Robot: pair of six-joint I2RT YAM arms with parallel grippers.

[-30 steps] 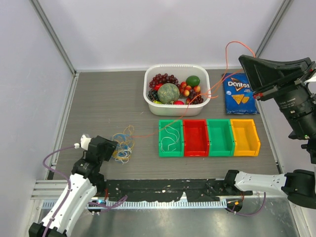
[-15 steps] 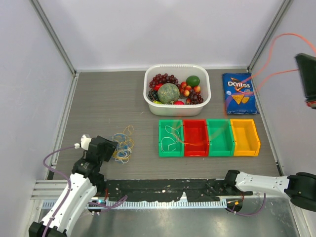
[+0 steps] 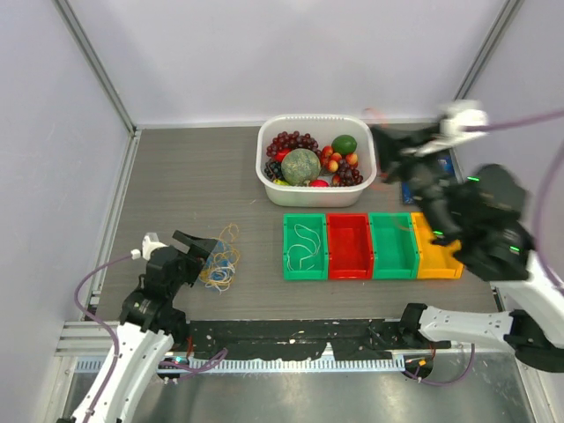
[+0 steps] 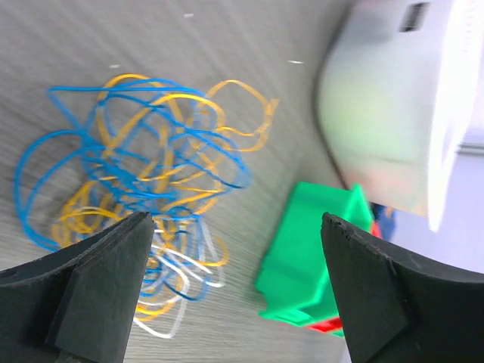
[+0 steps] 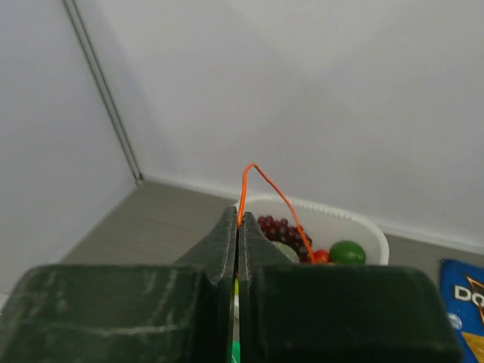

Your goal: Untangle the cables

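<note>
Cables (image 3: 218, 262) beside bins (image 3: 348, 273), fruit tub (image 3: 317, 119) behind, right arm (image 3: 485, 220) over yellow bin (image 3: 436, 269)

Table (image 3: 176, 176): cables (image 3: 218, 261), tub (image 3: 264, 167), bins (image 3: 349, 243), chip bag (image 5: 463, 302).

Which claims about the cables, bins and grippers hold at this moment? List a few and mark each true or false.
1. The left gripper has its jaws wide apart. True.
2. The right gripper is open and empty. False: it is shut on the orange cable.
3. A white cable lies in the left green bin. True.
4. The tangle of blue, yellow and white cables sits in the red bin. False: it lies on the table, next to the left gripper.
5. The yellow bin is at the left end of the row. False: it is at the right end.
</note>
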